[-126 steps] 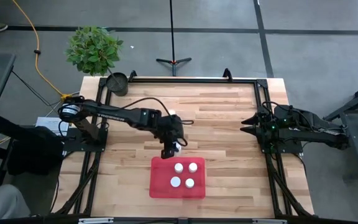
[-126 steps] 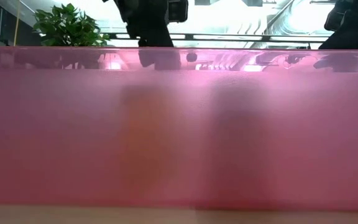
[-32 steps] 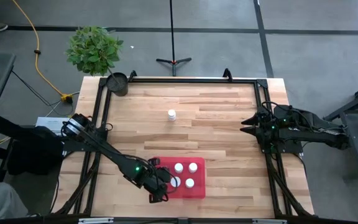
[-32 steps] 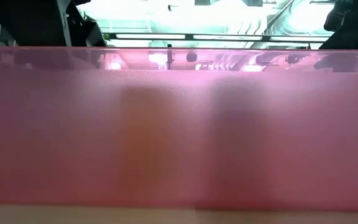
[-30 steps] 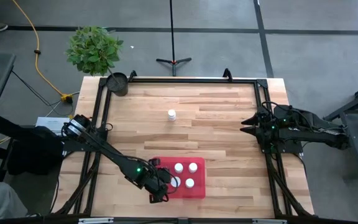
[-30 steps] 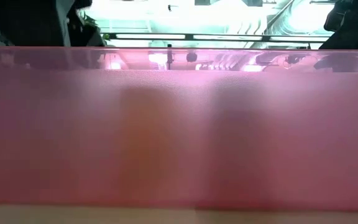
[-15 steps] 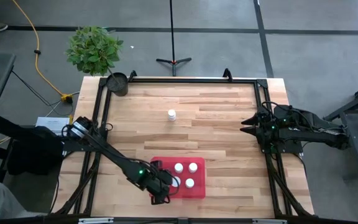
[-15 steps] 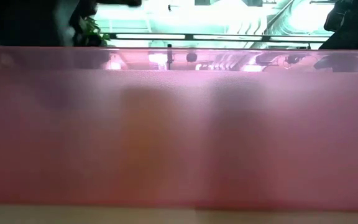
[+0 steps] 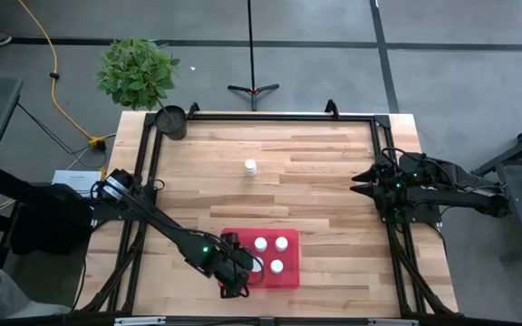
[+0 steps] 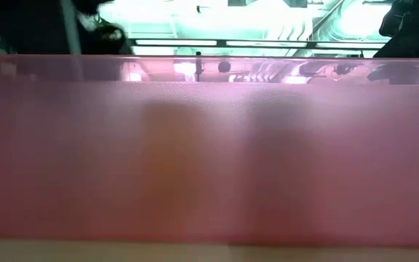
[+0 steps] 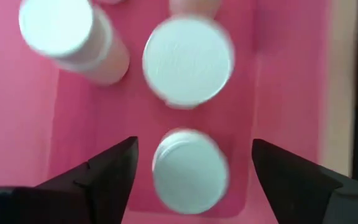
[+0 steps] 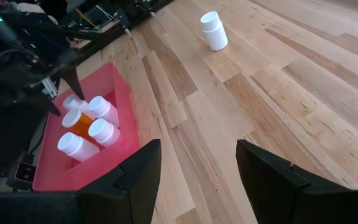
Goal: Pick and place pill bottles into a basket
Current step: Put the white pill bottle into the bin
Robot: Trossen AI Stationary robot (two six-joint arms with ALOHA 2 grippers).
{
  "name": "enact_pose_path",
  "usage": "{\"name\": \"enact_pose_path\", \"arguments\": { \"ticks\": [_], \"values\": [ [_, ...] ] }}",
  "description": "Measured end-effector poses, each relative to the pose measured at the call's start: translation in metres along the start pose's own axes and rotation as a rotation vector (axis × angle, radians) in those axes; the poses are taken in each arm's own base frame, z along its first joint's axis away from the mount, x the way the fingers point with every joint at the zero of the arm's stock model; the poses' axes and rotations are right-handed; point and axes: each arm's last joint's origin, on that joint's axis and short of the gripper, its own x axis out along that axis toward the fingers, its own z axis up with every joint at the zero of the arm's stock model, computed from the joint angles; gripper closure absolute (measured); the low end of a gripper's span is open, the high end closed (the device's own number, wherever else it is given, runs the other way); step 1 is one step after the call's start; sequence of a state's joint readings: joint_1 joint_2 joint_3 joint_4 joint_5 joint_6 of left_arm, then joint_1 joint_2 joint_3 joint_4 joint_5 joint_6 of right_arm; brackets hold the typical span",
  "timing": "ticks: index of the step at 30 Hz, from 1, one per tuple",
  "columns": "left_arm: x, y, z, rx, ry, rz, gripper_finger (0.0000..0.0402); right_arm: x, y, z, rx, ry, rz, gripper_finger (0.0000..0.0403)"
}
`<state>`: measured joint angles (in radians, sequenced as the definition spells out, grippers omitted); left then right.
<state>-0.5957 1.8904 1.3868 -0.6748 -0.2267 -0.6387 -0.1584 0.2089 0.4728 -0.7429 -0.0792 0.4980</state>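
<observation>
The red basket (image 9: pixel 288 277) lies near the table's front edge, with several white-capped pill bottles standing in it (image 12: pixel 104 132), one of them orange (image 12: pixel 79 121). My left gripper (image 9: pixel 238 279) hangs over the basket's near left corner, open. Its fingers (image 11: pixel 114 177) stand on either side of one bottle's cap (image 11: pixel 188 174) without touching it. One more pill bottle (image 9: pixel 250 167) stands on the bare table farther back. My right gripper (image 9: pixel 356 181) waits at the table's right edge, open and with nothing in it (image 12: pixel 197 180). In the low view the basket's near wall (image 10: pixel 209 160) hides almost everything.
A dark round pot (image 9: pixel 171 120) sits at the table's far left corner, with a leafy plant (image 9: pixel 137 71) growing out of it. A black frame (image 9: pixel 270 118) runs along the table's edges. Bare wood lies between the basket and the lone bottle.
My left gripper has opened and let go of the bottle, which now stands in the basket's near left corner. The gripper has moved down and toward the table's front edge.
</observation>
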Motion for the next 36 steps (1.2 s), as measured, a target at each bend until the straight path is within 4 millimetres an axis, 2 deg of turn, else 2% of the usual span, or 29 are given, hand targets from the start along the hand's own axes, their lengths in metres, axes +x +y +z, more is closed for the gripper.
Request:
{"name": "enact_pose_path", "arguments": {
  "ticks": [10, 23, 28, 36],
  "values": [
    [-0.033, 0.001, 0.020, 0.090, 0.025, 0.083, 0.0057, 0.000, 0.000, 0.000, 0.000, 0.000, 0.000, 0.0203],
    [-0.093, 0.027, 0.065, 0.073, -0.103, 0.230, 0.0066, 0.000, 0.000, 0.000, 0.000, -0.001, 0.000, 0.0203],
    [-0.127, 0.046, 0.066, 0.029, -0.180, 0.269, 0.0066, 0.000, 0.000, 0.000, 0.000, 0.000, 0.000, 0.0203],
    [-0.204, 0.082, 0.050, -0.086, -0.390, 0.415, 0.0070, 0.000, 0.000, 0.000, 0.000, 0.002, 0.004, 0.0203]
  ]
}}
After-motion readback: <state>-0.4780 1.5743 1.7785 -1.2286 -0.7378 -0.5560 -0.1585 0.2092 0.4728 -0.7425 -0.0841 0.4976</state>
